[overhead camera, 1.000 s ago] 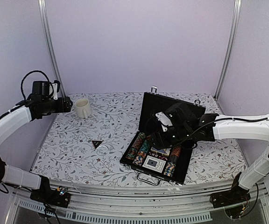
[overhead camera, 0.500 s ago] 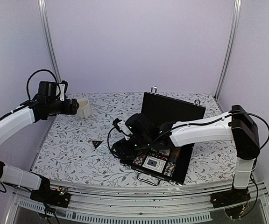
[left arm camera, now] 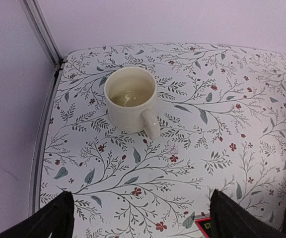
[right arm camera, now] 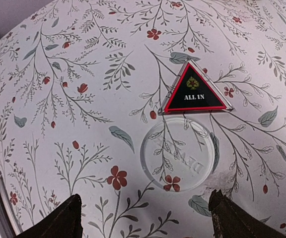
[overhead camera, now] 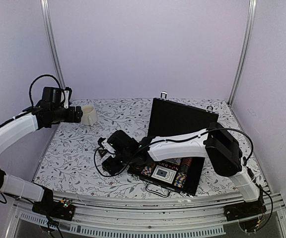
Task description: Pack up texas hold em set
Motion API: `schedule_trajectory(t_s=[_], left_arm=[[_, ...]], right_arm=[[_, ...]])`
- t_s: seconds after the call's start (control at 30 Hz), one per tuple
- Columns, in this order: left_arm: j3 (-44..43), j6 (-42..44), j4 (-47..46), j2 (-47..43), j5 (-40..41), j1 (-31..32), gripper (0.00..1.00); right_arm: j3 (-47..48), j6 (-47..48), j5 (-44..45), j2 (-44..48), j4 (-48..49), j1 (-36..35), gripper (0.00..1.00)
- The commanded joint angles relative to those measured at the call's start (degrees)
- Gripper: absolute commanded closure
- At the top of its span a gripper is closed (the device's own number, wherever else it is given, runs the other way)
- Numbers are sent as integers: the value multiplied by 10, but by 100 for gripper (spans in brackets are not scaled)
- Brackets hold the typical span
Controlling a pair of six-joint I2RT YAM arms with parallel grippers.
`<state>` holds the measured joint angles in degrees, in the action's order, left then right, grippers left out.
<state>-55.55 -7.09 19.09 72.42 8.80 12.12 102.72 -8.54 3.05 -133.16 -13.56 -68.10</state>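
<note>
At the far left corner of the desk [overhead camera: 73, 158], the left hand [left arm camera: 143, 218] hovers open near the cream mug [left arm camera: 130, 96], which I think is not part of the set. Toward the front edge, the right hand [right arm camera: 143, 218] is open above the black triangle [right arm camera: 195, 91] and a clear disc [right arm camera: 178, 153] just beside it. Both lie flat, so the fingers may slip or push them away from the open briefcase [overhead camera: 182, 116].

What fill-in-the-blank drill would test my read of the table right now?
The black triangle reads ALL ___.
The right pincer hangs above it, jaws ___.
The left pincer points toward the cream ___.
Missing words: IN; open; mug.
</note>
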Motion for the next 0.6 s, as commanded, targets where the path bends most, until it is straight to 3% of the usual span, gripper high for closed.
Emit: schedule_trajectory(t_s=[0.0,0.2,0.57], left_arm=[[-2,3,7,9,14,7,5],[-2,1,8,11,17,7,5],[-2,2,9,12,28,10,5]], right_arm=[[68,25,45,-64,-74,-4,11],[121,28,91,-106,-112,-6,11],[166,22,56,-152,-111,-2,12]])
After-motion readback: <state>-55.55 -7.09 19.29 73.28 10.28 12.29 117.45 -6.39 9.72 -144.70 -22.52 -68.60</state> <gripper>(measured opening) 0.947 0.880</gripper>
